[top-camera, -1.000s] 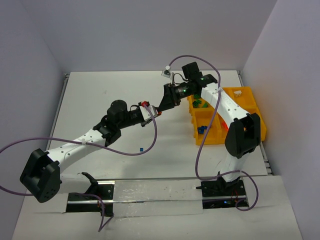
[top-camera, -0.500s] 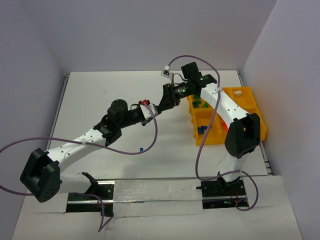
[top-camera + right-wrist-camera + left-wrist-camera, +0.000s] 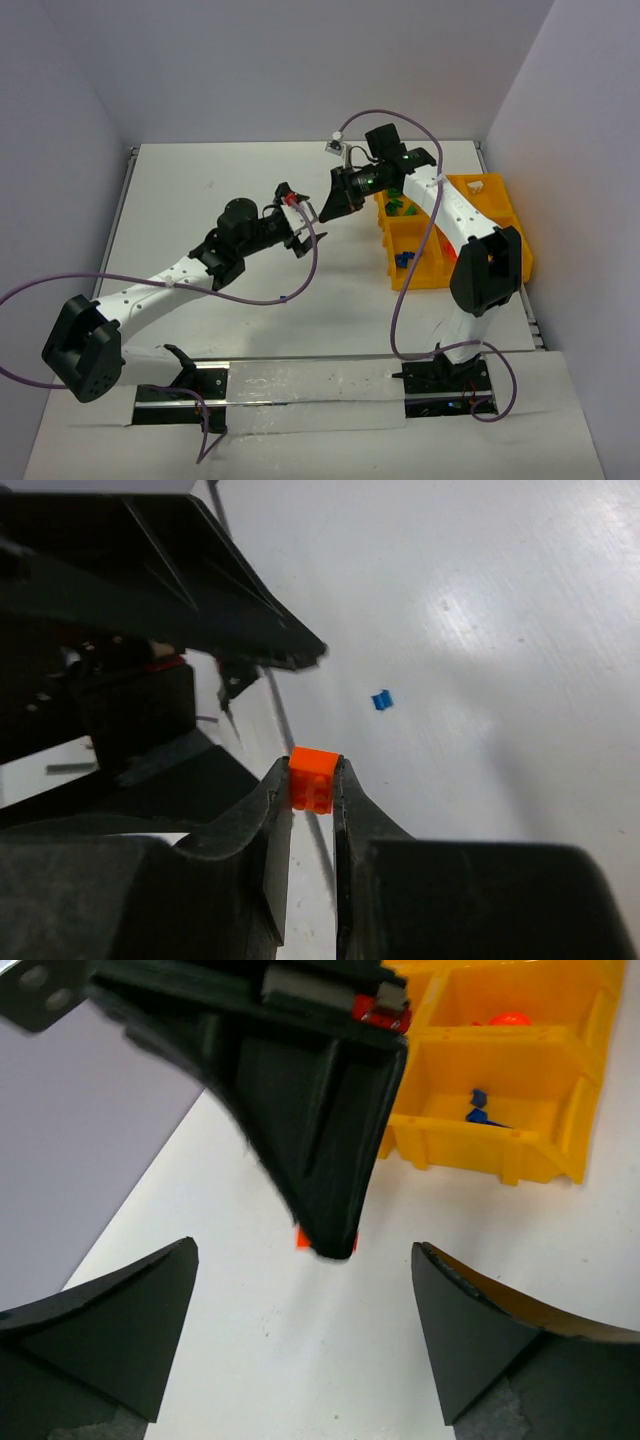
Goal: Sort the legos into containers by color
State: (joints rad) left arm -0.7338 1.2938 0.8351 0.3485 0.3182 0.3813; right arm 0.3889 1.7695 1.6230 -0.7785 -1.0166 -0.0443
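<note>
A small orange lego (image 3: 313, 778) sits pinched between the fingertips of my right gripper (image 3: 313, 782), held above the table. In the left wrist view that right gripper (image 3: 330, 1242) hangs just ahead of my left gripper (image 3: 300, 1330), with a sliver of the orange lego (image 3: 301, 1239) showing at its tip. The left jaws stand wide open with nothing between them. From above, the left gripper (image 3: 298, 216) and the right gripper (image 3: 326, 211) meet tip to tip left of the yellow tray of containers (image 3: 420, 281). Green legos (image 3: 400, 208) and blue legos (image 3: 405, 260) lie in separate containers.
One tiny blue lego (image 3: 381, 700) lies loose on the white table below the grippers. In the left wrist view the tray (image 3: 520, 1155) shows blue pieces (image 3: 478, 1110) in one compartment and an orange piece (image 3: 510, 1019) in the one behind. Purple cables trail from both arms.
The left gripper has opened wide and let go of the orange lego. The right gripper has closed on it and now holds it alone.
</note>
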